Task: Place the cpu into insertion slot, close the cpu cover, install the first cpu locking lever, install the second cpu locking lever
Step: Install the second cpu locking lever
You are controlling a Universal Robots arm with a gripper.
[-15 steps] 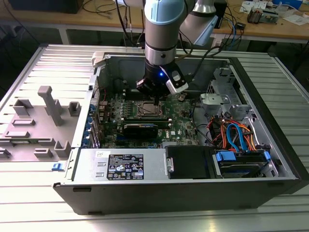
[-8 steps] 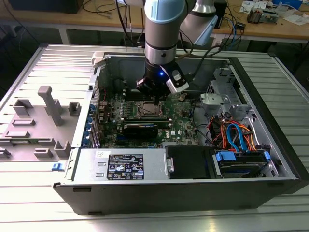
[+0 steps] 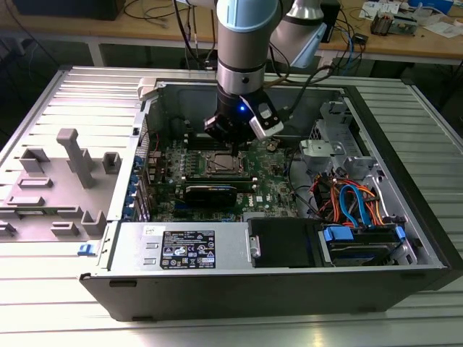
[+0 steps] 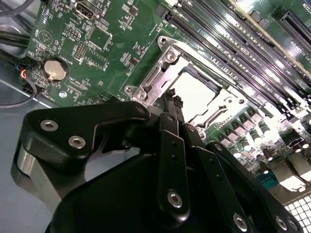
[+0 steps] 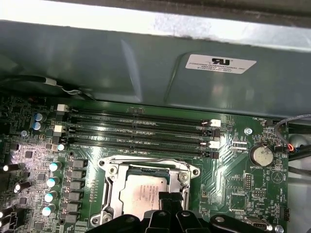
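Exterior view: the arm reaches down into an open computer case (image 3: 405, 238), with the gripper (image 3: 233, 147) poised just above the insertion slot (image 3: 221, 165) on the green motherboard (image 3: 271, 177). Both wrist views show the cpu (image 5: 148, 190) (image 4: 194, 92) seated flat in the insertion slot (image 5: 148, 187) (image 4: 187, 85), directly beneath the fingertips. The cpu cover (image 5: 181, 171) (image 4: 155, 80) lies down around the chip, its silvery frame bordering the exposed metal top. In the second wrist view, the 2 black fingers (image 4: 171, 104) stand close together with only a narrow gap between them and nothing held; their tips sit over the cover edge nearest the gripper (image 4: 172, 99). Whether they touch the frame cannot be told. In the first wrist view, 4 long black memory slots (image 5: 141, 131) run beyond the socket from the gripper (image 5: 167, 199), and a round coin battery (image 5: 261, 155) lies off to one side.
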